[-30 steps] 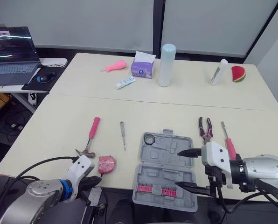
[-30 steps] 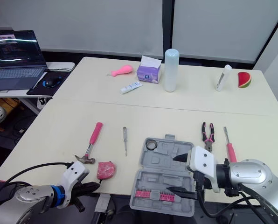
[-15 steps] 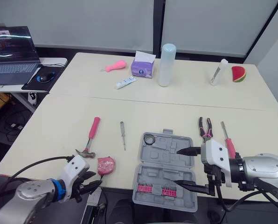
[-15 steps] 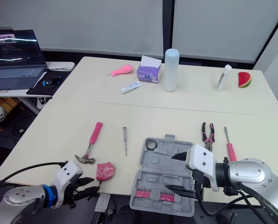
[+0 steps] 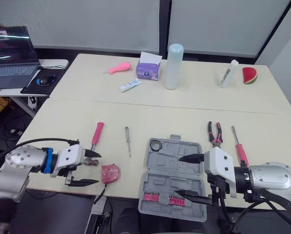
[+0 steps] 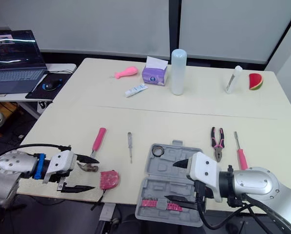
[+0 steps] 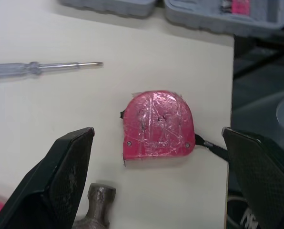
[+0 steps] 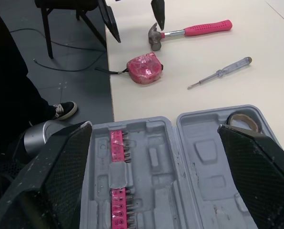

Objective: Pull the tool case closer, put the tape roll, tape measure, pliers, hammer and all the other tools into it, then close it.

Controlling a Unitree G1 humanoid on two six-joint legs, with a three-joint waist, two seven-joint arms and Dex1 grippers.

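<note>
On the far table (image 5: 199, 95) stands a tall white bottle (image 5: 174, 67), with a purple tissue box (image 5: 149, 69) and a pink toy (image 5: 119, 68) at its nine o'clock. A white tube (image 5: 131, 86) lies at eight o'clock. A small bottle (image 5: 228, 74) and a watermelon slice (image 5: 249, 75) are at three o'clock. A laptop (image 5: 9, 53) and a mouse (image 5: 42, 78) sit on the side desk (image 5: 57, 62).

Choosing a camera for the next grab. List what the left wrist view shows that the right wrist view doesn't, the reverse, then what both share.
Left wrist, not right: no extra object, just a close look at the tape measure between the fingers of the open left gripper. Right wrist, not left: the tape roll in the tool case, the open right gripper, a shoe on the floor. Both: tape measure, screwdriver, hammer head, tool case.
</note>
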